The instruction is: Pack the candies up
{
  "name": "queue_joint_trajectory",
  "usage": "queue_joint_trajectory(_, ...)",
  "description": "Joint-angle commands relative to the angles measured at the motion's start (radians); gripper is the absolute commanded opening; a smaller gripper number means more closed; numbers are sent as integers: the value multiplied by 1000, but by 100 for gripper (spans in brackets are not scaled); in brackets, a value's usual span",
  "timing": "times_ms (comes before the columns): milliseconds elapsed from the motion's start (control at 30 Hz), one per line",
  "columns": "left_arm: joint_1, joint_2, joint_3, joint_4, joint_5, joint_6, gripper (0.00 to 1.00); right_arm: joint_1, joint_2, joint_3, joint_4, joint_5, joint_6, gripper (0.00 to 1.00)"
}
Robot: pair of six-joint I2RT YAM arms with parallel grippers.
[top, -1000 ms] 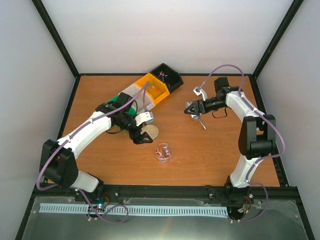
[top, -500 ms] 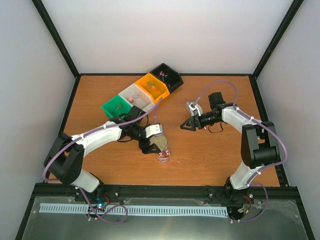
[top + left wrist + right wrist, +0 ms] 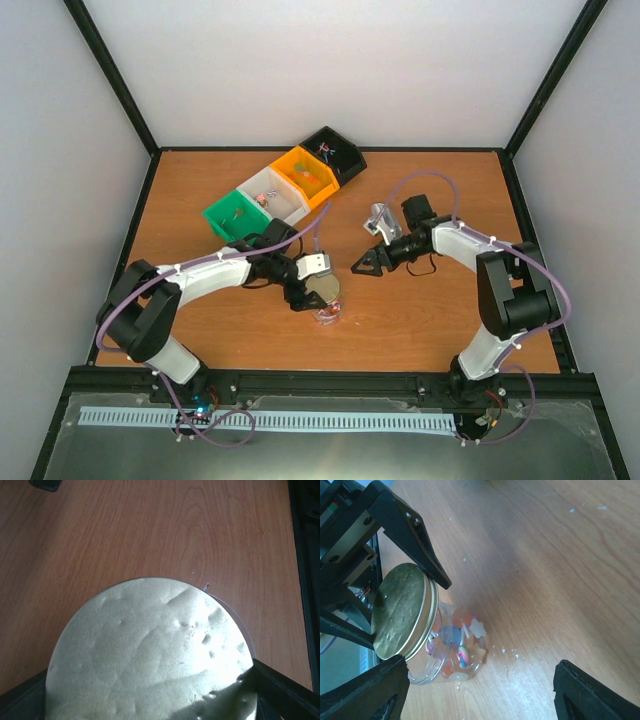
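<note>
Gold lid (image 3: 150,650) sat clamped in the outstretched left gripper (image 3: 316,290) over the jar (image 3: 445,670) of candies (image 3: 460,650); the right gripper (image 3: 358,266), angled down nearby, gaped empty.

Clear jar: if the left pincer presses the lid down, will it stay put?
Likely light: the clear jar looks thin-walled and holds only a few candies, so it may skid on the smooth table. The gold lid sits off-centre over its mouth, so an uneven press could tip it.

Four bins (image 3: 305,176), one jar (image 3: 454,656), one lid (image 3: 150,650)
</note>
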Motion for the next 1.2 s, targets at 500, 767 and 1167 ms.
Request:
queue_joint_trajectory(500,-85,20,-41,93,-66,-92,89,70,36,-48,18,-16,-41,79)
queue_joint_trajectory(767,-87,32,-43,103,-70,-97,91,115,48,-48,19,21,-44,80)
queue_joint_trajectory(1167,-87,18,-34,69,-38,-78,96,155,61,-38,13,45,-49,81)
